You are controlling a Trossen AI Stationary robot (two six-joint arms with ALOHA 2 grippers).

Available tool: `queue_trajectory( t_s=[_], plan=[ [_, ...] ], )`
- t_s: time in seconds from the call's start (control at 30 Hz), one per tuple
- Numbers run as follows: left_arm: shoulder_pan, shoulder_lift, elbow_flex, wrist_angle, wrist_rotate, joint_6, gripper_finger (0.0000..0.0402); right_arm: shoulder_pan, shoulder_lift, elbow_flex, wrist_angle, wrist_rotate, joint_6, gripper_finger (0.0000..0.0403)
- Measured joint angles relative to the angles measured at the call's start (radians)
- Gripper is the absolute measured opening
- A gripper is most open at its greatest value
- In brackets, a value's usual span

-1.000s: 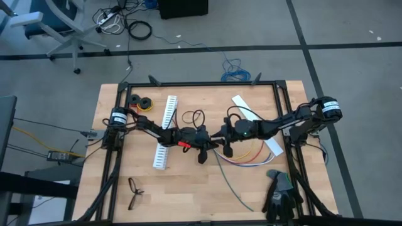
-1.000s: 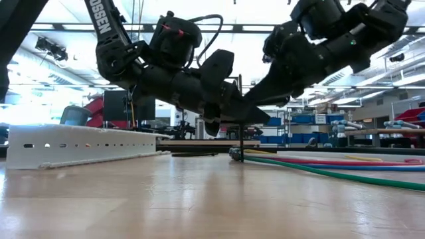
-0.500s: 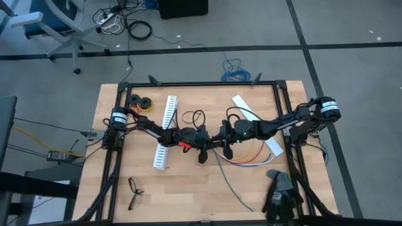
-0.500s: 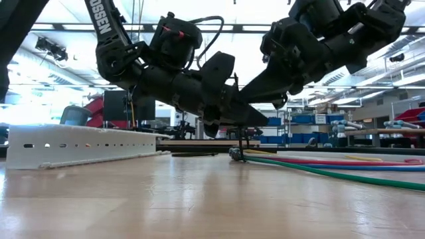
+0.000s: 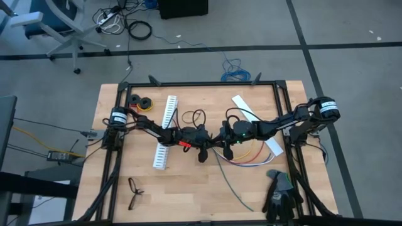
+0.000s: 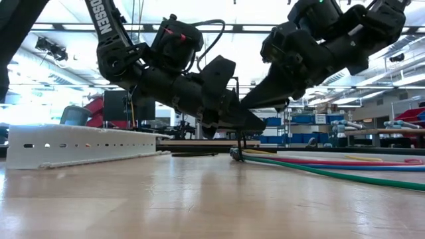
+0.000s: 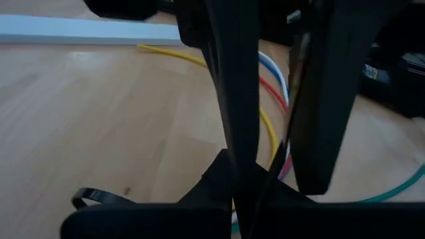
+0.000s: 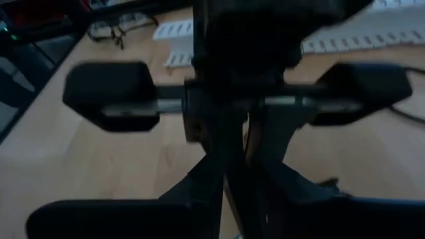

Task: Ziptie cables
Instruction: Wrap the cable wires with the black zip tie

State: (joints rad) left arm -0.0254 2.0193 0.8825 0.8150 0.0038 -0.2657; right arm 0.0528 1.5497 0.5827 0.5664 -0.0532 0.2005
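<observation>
High view: left gripper (image 5: 211,139) and right gripper (image 5: 220,139) meet mid-table; cables (image 5: 248,157) fan toward 4 o'clock, unmoved.

Low view: right gripper has edged closer to the ziptie (image 6: 240,136), upright over the bundle end.

Left wrist: fingers clamped on ziptie. Right: cannot tell; tightening looks underway.

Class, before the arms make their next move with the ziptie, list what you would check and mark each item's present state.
1. Left tool shut at the table's middle: ok.
2. Right tool close against it: ok.
3. Ziptie upright at the ends of the cables: ok.
4. Ziptie looped around the cables: cannot tell.
5. Cables lying on the table: ok.
</observation>
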Motion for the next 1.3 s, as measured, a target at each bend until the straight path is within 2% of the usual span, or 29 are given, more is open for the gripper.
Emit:
queue_trajectory(
  t_s=[0.53,0.73,0.87,1.03,1.3],
  plan=[
    [0.0,0.0,0.0,0.031,0.005,0.0,0.0008,-0.002,0.003,0.0,0.073,0.034,-0.003,0.005],
    [0.0,0.0,-0.001,0.05,0.005,0.0,0.0008,-0.002,0.003,0.0,0.083,0.026,-0.071,0.0009],
    [0.0,0.0,-0.001,0.05,0.004,0.0,0.0008,0.004,0.003,0.0,0.081,0.051,-0.119,0.0001],
    [0.0,0.0,0.0,0.058,-0.006,-0.004,0.0008,0.037,0.003,0.0,0.065,0.199,-0.163,0.0],
    [0.001,-0.001,0.001,0.017,-0.07,-0.008,0.0008,0.119,0.004,0.0,0.056,0.584,-0.248,0.0]
  ],
)
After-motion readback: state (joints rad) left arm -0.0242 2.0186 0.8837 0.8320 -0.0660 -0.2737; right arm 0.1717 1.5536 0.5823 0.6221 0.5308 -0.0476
